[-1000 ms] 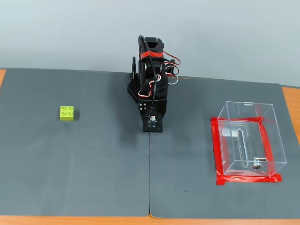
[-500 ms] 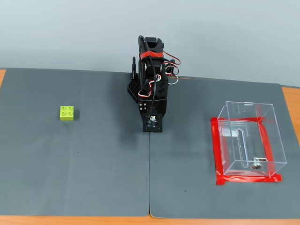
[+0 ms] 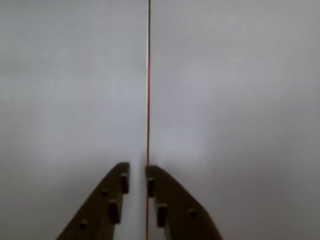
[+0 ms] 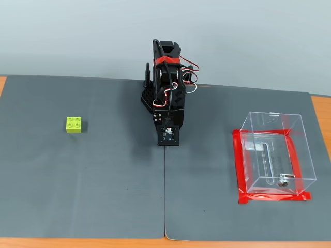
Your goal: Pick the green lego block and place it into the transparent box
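Though see-through, transparent box (image 4: 274,155) with metal fitting (image 4: 282,180).

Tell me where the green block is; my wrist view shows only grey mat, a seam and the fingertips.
Observer: In the fixed view the green lego block lies on the mat, far left of the arm.
Operator: And the box?
Observer: The transparent box stands on the right side of that view, framed by red tape.
Operator: Anything inside it?
Observer: Only a small metal fitting; no block.
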`<state>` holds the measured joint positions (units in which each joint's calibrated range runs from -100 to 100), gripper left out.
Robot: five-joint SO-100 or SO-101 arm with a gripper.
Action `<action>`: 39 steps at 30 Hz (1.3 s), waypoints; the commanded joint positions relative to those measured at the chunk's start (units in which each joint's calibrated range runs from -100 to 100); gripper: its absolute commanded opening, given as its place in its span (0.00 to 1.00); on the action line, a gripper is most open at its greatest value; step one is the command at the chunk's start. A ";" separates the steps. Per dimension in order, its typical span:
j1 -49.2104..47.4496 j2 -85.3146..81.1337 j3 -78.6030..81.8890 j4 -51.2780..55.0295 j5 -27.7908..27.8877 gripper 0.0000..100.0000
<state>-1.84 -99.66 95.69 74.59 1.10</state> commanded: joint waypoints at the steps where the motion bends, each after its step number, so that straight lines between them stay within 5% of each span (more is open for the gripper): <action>1: -0.06 0.34 -3.38 0.24 0.23 0.04; 11: 0.46 3.31 -11.43 -0.02 0.23 0.04; 20: 2.77 24.25 -35.31 0.59 -1.28 0.04; 29: 17.17 37.30 -52.95 0.76 -7.38 0.04; 34: 37.02 45.95 -57.83 0.76 -10.03 0.04; 39: 46.42 53.07 -57.92 -0.02 -9.77 0.04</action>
<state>38.32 -50.55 40.73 75.20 -8.72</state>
